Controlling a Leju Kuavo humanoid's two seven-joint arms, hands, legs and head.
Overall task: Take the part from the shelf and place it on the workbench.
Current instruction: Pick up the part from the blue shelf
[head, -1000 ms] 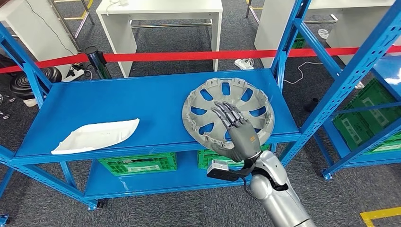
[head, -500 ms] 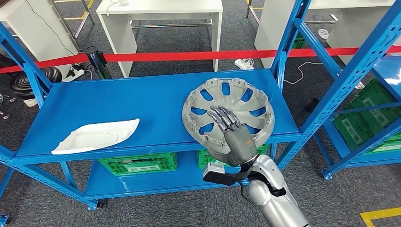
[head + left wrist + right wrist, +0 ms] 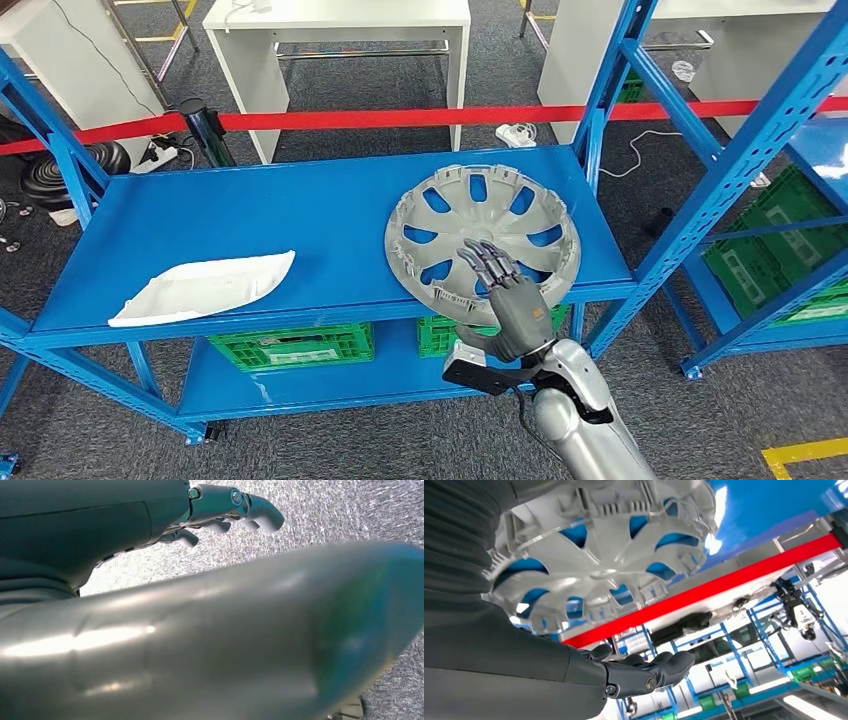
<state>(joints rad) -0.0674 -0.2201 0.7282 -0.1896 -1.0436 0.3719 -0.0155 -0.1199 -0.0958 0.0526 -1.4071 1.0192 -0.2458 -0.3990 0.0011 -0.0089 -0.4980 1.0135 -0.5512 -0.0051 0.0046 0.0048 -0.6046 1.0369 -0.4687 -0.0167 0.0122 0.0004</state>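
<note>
A round grey wheel cover (image 3: pixel 470 215) lies inner side up on the right half of the blue shelf's top deck (image 3: pixel 250 210). My right hand (image 3: pixel 505 300) hovers over the cover's near rim with its fingers stretched forward and apart, holding nothing. In the right wrist view the cover (image 3: pixel 609 565) lies just beyond that hand's dark fingers (image 3: pixel 644 672). A flat white part (image 3: pixel 205 285) lies at the deck's front left. My left hand (image 3: pixel 225 505) hangs over grey carpet, fingers loosely bent and holding nothing.
Green crates (image 3: pixel 295 347) sit on the shelf's lower deck. A red barrier tape (image 3: pixel 400 118) runs behind the shelf, with white tables (image 3: pixel 340 20) beyond it. Another blue rack (image 3: pixel 740 170) holding green crates stands close on the right.
My right hand has dropped lower over the wheel cover. The cover and the white part have not moved.
</note>
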